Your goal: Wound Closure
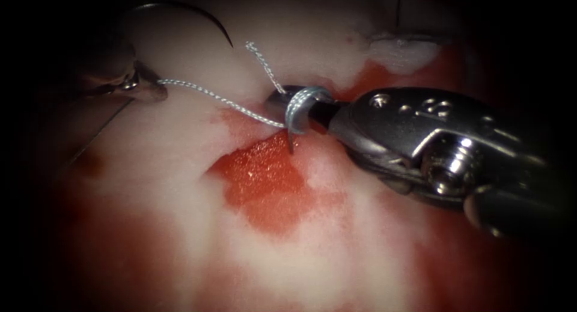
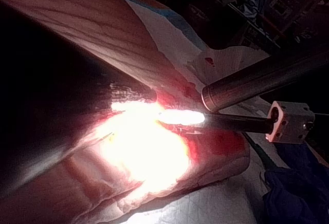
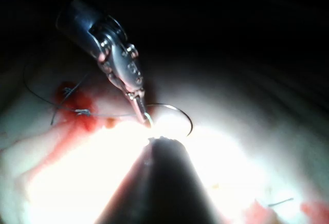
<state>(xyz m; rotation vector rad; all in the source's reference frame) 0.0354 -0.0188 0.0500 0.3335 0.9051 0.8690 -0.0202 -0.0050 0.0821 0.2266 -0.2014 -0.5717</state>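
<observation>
In the endoscope view my right tool [image 1: 288,103] reaches in from the right, just above the red open cut [image 1: 264,186]. A loop of pale thread [image 1: 299,104] is wrapped round its narrow shut jaws. The short free tail [image 1: 259,59] sticks up just above the jaw tips. From the loop the thread [image 1: 210,95] stretches left to my left tool [image 1: 133,82]. That tool is shut on the dark curved needle [image 1: 198,12] near its tail end. The needle arcs free above the tissue, not in it. The right wrist view shows the left tool [image 3: 145,118] holding the needle [image 3: 181,112].
The pale tissue [image 1: 180,168] carries red fluid around the cut and toward the lower edges. An earlier stitch with dark thread [image 1: 399,40] sits at the upper right. In the left wrist view the right tool's shaft [image 2: 241,123] crosses the brightly lit tissue [image 2: 216,162].
</observation>
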